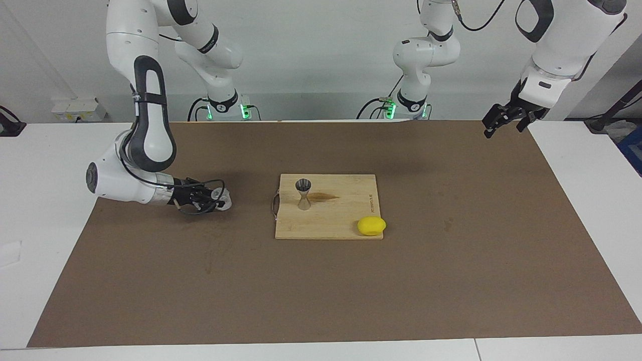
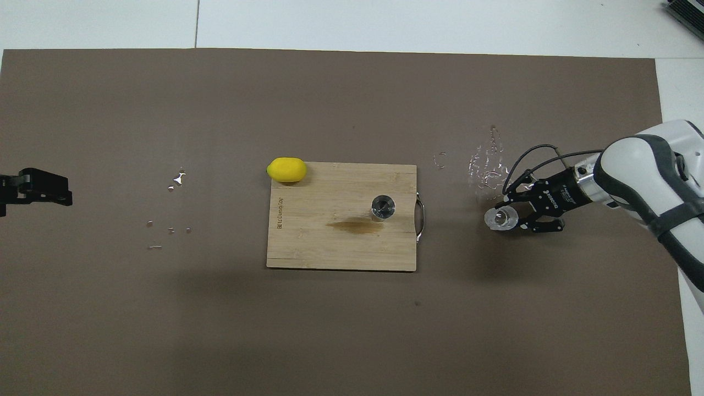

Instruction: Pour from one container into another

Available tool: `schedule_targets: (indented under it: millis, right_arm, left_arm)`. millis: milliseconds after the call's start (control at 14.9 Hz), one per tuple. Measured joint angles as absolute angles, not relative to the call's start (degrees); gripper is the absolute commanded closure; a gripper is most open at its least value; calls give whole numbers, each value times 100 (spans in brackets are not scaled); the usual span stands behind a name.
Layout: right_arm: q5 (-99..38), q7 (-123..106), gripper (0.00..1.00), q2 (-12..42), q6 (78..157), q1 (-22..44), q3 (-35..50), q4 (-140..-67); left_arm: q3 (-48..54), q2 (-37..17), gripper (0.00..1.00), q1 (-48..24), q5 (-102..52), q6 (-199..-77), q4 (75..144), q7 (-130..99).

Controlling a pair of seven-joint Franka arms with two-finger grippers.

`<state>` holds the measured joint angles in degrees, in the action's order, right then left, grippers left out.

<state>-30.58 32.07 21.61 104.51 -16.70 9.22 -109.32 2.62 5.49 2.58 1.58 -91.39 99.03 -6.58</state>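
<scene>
The small clear cup (image 1: 223, 198) is at the tips of my right gripper (image 1: 216, 199), low over the brown mat toward the right arm's end of the table. The gripper slants down, shut on the cup; both also show in the overhead view, cup (image 2: 499, 218) and gripper (image 2: 509, 217). I cannot tell whether the cup touches the mat. The silvery hourglass jigger (image 1: 303, 193) stands upright on the wooden cutting board (image 1: 341, 223), seen from above as a round rim (image 2: 383, 207). My left gripper (image 1: 501, 123) waits, raised over the mat's edge at the left arm's end (image 2: 36, 186).
A yellow lemon (image 1: 371, 225) (image 2: 286, 169) lies at the board's corner, farther from the robots than the jigger. A brown stain (image 2: 352, 224) marks the board (image 2: 330, 253) beside the jigger. Wet splashes (image 2: 487, 165) lie on the mat beside the cup and toward the left arm's end (image 2: 176, 179).
</scene>
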Motion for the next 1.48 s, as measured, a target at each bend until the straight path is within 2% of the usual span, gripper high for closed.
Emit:
schedule_targets:
  millis: [134,336,672,941,1210,1478]
  right_arm:
    - [-2761,3239,16,2155,10452,-1675,920,-10934]
    - [-2524,3315,3,2095,10520,-1691,916,-10932]
    - [-1620,3251,1,1604,10701,-1876,912,-10845]
    - [-1212,2345,1,1294,10707,-1849,968,-10427]
    - [-79,1823,1,1009,10707,-1133,1015,-10265]
    - [212,1823,1,523,10687,-459,1043,-10143]
  left_arm:
    - [262,549,0,258,158,-9139,9903,-658]
    - [262,549,0,258,158,-9139,9903,-658]
    - [262,549,0,258,158,-9139,9903,-658]
    - [262,549,0,258,158,-9139,9903,-658]
    - [262,549,0,258,158,-9139,9903,-658]
    - [262,549,0,258,158,-9139,9903,-658]
